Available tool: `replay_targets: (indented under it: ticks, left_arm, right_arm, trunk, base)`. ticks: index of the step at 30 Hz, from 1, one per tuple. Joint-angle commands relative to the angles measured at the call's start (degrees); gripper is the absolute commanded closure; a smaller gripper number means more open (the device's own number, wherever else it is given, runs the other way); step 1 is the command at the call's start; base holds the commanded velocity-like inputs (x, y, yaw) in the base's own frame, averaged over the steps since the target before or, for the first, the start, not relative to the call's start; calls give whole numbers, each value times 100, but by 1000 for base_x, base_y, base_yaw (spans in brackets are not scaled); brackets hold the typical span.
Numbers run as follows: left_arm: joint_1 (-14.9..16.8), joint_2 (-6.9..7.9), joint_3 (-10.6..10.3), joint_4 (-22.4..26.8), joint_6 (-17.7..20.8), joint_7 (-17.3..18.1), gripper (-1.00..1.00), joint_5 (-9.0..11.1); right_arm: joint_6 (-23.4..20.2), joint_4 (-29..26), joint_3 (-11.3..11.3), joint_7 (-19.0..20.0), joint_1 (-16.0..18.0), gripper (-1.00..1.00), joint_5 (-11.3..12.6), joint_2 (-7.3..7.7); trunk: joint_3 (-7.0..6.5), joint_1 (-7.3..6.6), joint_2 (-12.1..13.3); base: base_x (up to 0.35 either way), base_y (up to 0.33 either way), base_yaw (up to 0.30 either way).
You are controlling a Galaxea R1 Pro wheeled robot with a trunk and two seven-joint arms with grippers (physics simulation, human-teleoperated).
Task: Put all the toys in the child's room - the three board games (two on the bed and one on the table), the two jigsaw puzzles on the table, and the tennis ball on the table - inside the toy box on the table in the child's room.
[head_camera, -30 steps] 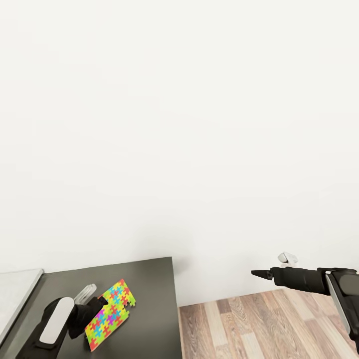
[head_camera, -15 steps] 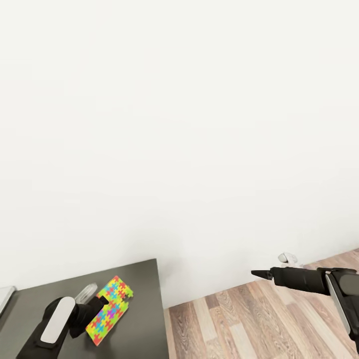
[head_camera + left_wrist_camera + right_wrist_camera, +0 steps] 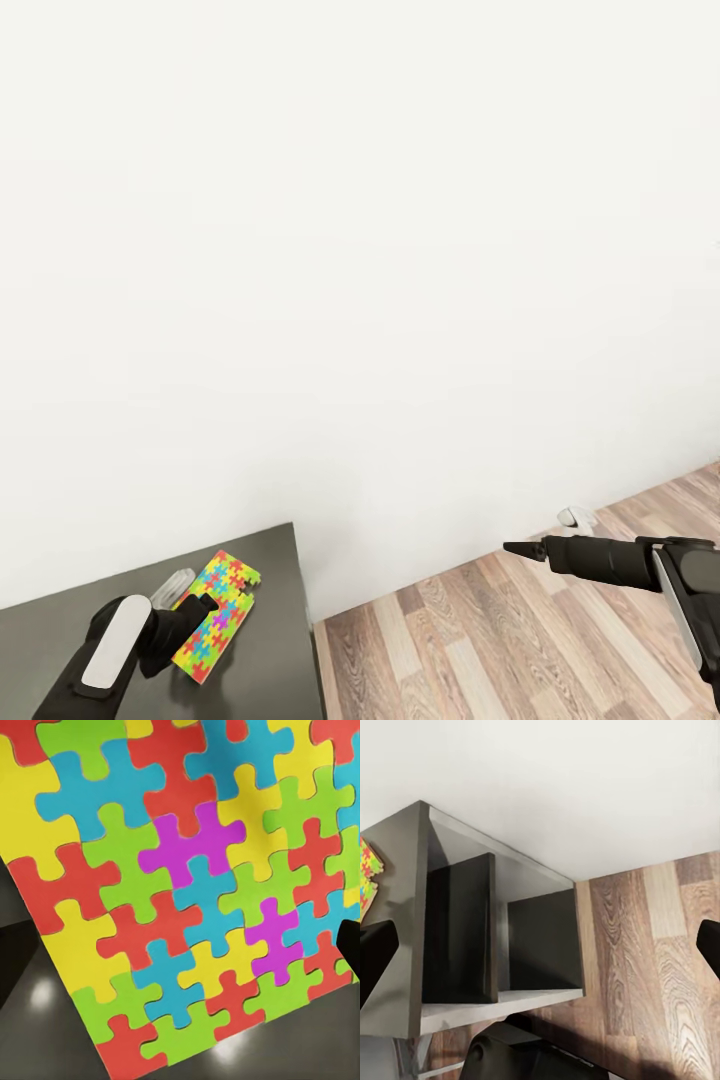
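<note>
Head view, left end effector (image 3: 200,606) spread, empty, above jigsaw puzzle (image 3: 217,612), right end effector (image 3: 520,548) spread, empty.

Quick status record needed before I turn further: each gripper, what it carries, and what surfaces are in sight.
left gripper: open and empty above the flat jigsaw puzzle box with the bright interlocking-piece pattern, over the dark grey cabinet top
right gripper: open, nothing between its fingers, above the wood-plank floor
cabinet shelves: open dark compartments seen from the right wrist view
backdrop: plain white wall
toy box: not visible in these frames
</note>
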State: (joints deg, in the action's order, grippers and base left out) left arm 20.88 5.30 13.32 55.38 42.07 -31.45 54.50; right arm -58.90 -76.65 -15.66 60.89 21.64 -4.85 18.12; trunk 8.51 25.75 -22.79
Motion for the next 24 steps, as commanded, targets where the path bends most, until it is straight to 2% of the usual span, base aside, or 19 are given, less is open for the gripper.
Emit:
replay_targets:
  ticks: [1,24]
  left_arm:
    - [4,1,4,8,12,-54,-100,61]
    - [-5,50,28,12,12,-54,-100,52]
  right_arm:
    - [-34,-3,-7,52,7,-100,-51,-1]
    - [-34,-1,-7,39,7,-100,-51,-2]
  trunk:
    - [13,4,-13]
    - [13,4,-13]
  base:
    - [0,0,-37]
    - [0,0,-8]
